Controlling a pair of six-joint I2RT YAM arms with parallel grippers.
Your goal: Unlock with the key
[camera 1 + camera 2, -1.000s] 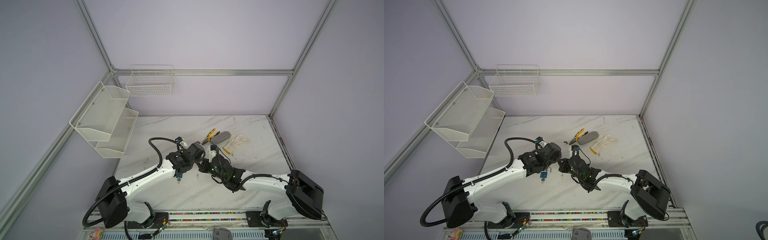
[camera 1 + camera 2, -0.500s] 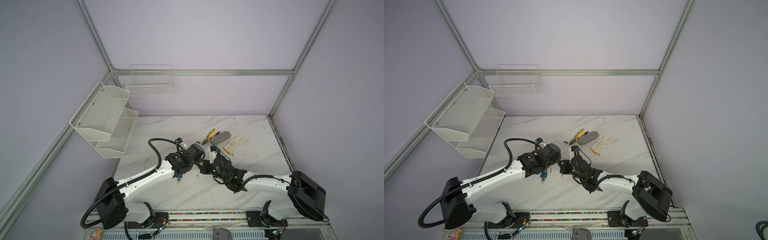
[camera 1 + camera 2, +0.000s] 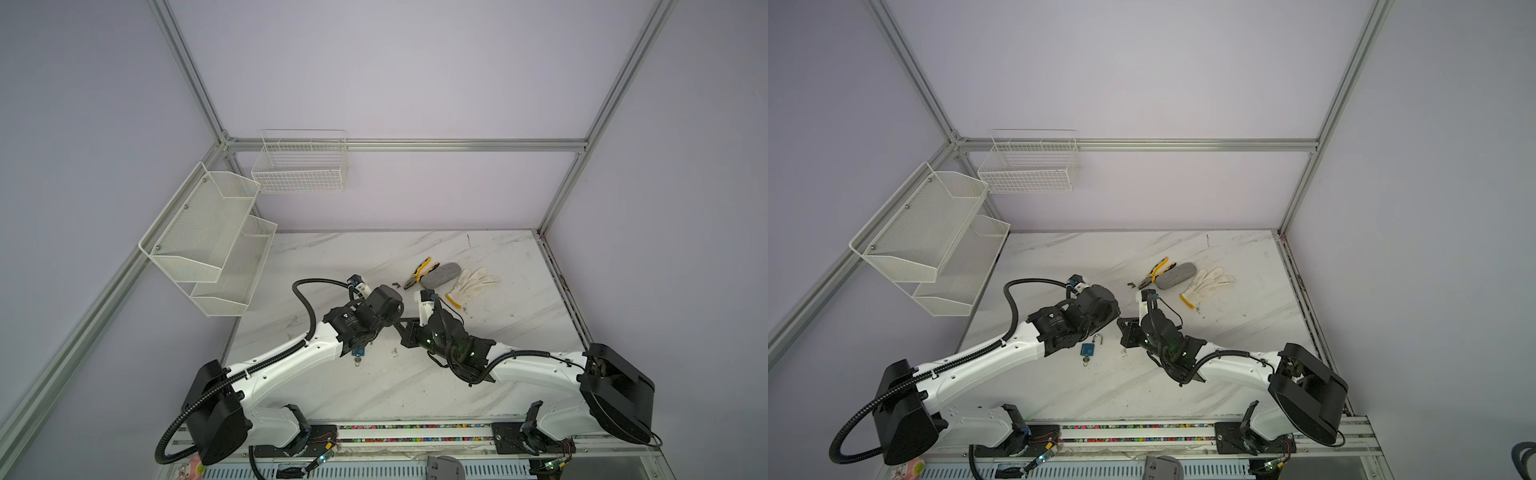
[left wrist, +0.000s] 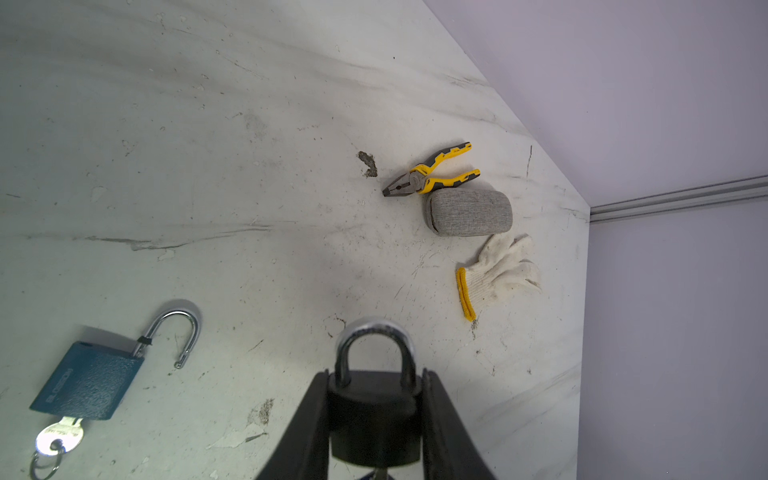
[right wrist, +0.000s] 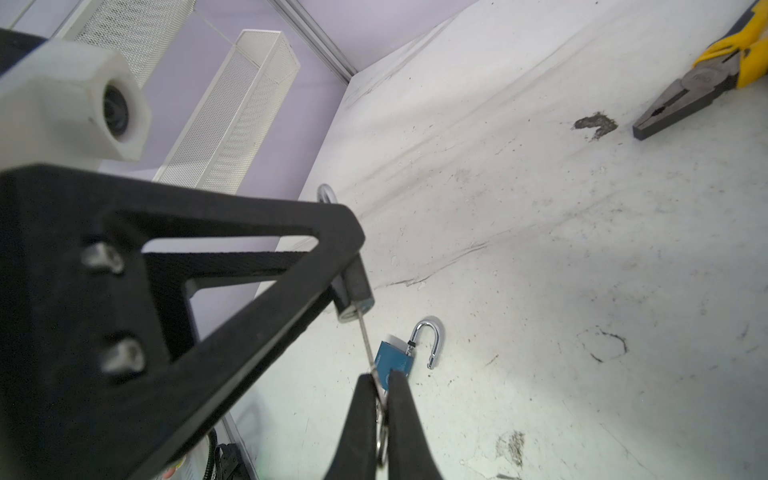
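My left gripper (image 4: 374,386) is shut on a black padlock (image 4: 372,411), one finger on each side of its body. Its silver shackle is closed. My right gripper (image 5: 381,380) is shut on a thin silver key (image 5: 365,345). The key's blade runs up to the underside of the black padlock (image 5: 353,291); how deep it sits is hidden. In both top views the two grippers meet above the table's middle, left gripper (image 3: 1113,318) facing right gripper (image 3: 1126,330).
A blue padlock (image 4: 89,384) lies on the table with its shackle open and its own key (image 4: 60,436) in it, also seen as blue padlock (image 3: 1087,350). Farther back lie yellow pliers (image 3: 417,274), a grey case (image 3: 440,275) and a white glove (image 3: 473,282). White racks (image 3: 208,232) hang at left.
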